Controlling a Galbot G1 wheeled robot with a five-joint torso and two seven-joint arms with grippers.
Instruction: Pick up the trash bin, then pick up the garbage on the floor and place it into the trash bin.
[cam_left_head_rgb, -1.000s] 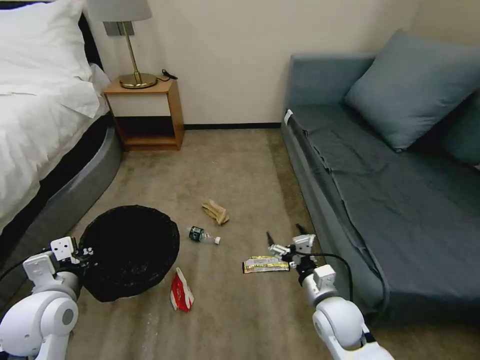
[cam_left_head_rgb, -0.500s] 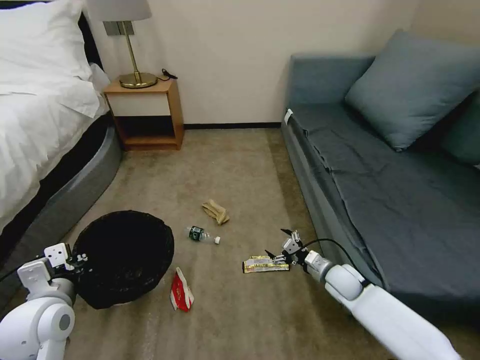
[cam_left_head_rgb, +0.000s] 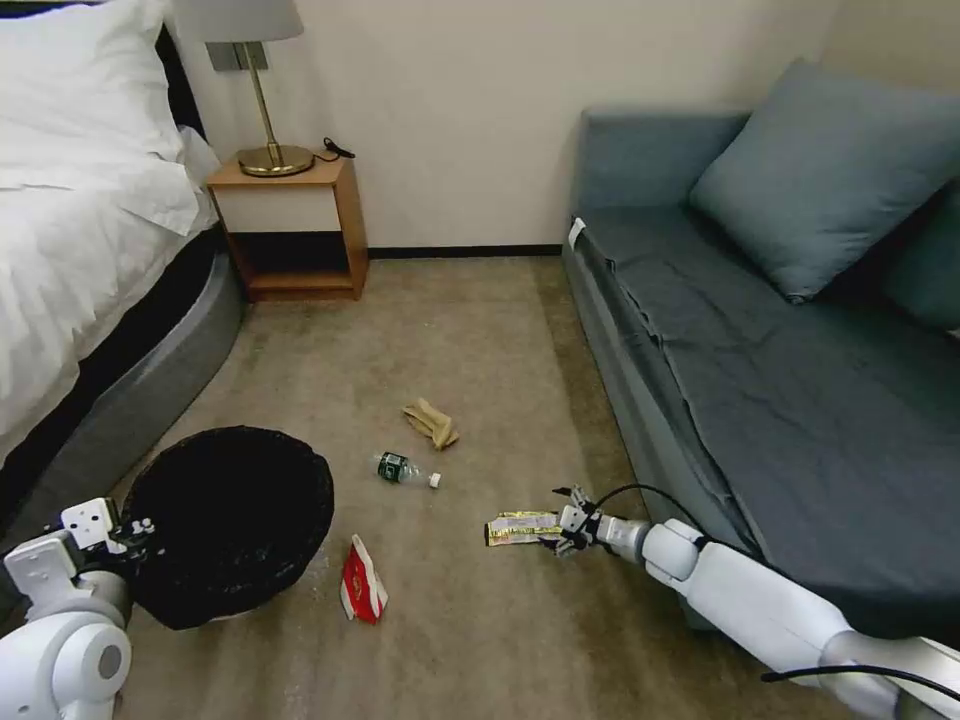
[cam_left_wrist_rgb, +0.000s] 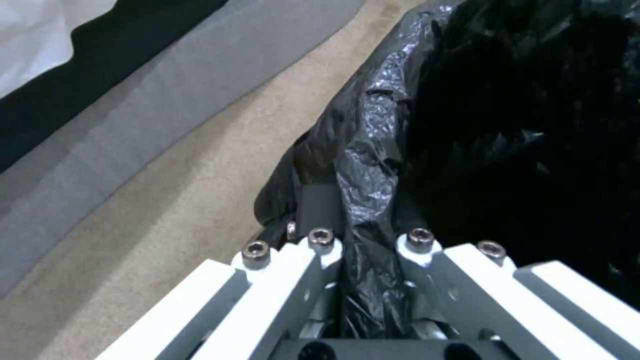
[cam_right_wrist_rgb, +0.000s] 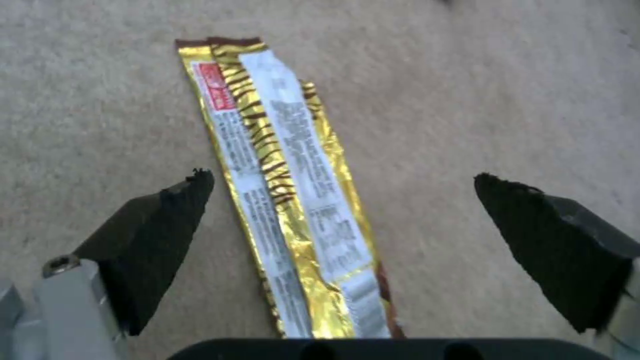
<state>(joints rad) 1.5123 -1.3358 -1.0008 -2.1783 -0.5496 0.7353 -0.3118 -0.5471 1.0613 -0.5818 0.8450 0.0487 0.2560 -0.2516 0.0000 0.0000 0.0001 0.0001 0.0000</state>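
The trash bin (cam_left_head_rgb: 235, 520), round and lined with a crinkly black bag (cam_left_wrist_rgb: 467, 125), hangs at the lower left with my left gripper (cam_left_head_rgb: 135, 530) shut on its rim. Garbage lies on the carpet: a flat yellow-black wrapper (cam_left_head_rgb: 520, 528), a red-white packet (cam_left_head_rgb: 362, 582), a small clear bottle (cam_left_head_rgb: 405, 470) and crumpled tan paper (cam_left_head_rgb: 432, 423). My right gripper (cam_left_head_rgb: 568, 520) is low at the wrapper's right end and open. In the right wrist view its fingers (cam_right_wrist_rgb: 160, 230) straddle the wrapper (cam_right_wrist_rgb: 287, 190) without touching it.
A bed (cam_left_head_rgb: 90, 250) with a grey base lies along the left. A wooden nightstand (cam_left_head_rgb: 295, 225) with a lamp stands at the back wall. A blue-grey sofa (cam_left_head_rgb: 760, 340) runs along the right, close beside my right arm. Carpet is between them.
My right arm has stretched forward and dropped down to the wrapper's right end, open around it. The left arm with the bin has shifted left.
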